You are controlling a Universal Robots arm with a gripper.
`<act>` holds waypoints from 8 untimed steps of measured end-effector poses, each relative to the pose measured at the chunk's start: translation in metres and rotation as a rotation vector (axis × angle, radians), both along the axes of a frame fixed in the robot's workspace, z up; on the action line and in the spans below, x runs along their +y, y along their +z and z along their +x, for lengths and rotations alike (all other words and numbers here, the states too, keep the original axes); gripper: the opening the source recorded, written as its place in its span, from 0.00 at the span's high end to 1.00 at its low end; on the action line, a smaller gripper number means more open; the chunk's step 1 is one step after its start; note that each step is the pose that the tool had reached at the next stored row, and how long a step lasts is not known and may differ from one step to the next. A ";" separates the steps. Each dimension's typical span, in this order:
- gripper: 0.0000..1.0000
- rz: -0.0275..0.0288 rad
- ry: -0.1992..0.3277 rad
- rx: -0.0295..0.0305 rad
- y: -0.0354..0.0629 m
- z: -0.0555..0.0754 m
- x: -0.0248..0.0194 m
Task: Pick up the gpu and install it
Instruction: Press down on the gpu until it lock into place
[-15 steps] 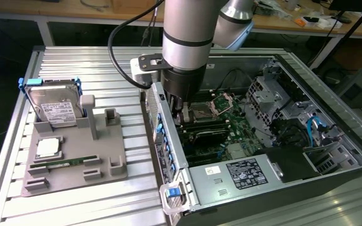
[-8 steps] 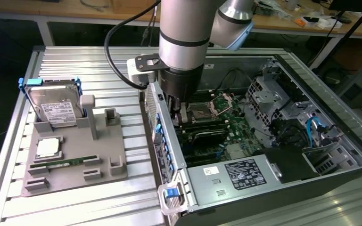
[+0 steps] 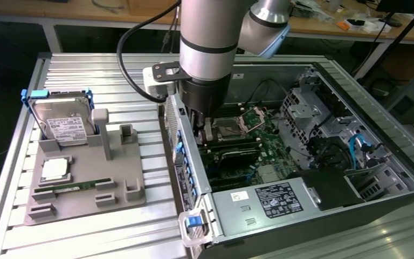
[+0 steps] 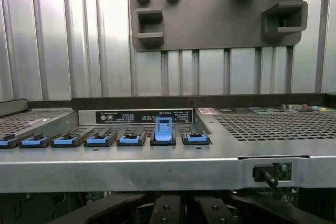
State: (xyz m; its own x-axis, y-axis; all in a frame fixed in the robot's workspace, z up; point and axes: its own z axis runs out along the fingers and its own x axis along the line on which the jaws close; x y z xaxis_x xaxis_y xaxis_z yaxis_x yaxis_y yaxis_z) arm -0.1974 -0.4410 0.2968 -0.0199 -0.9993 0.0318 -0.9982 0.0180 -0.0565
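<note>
Since the tray [image 3: 77, 208] on the exterior view's left holds just a hard drive [image 3: 62, 123] and smaller parts, I'd guess the gpu [image 3: 234, 155] is that dark slab down on the motherboard in the open PC case [image 3: 379, 162]. Its long axis runs left-right from the rear wall. Just past it, over its left end, the gripper [image 3: 207, 132] is closed up tight. It's not actually pinching the card.
</note>
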 end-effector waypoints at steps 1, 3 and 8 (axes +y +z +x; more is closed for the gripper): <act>0.89 0.0001 0.000 -0.0001 0.0008 0.000 0.0000; 0.89 -0.0006 0.000 0.0003 0.0024 0.000 0.0005; 0.89 -0.0048 0.000 0.0002 0.0040 0.003 0.0018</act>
State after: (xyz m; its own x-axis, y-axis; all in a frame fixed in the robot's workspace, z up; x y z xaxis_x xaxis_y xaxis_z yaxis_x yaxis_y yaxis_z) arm -0.1945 -0.4392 0.3008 -0.0199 -0.9991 0.0366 -0.9982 0.0178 -0.0564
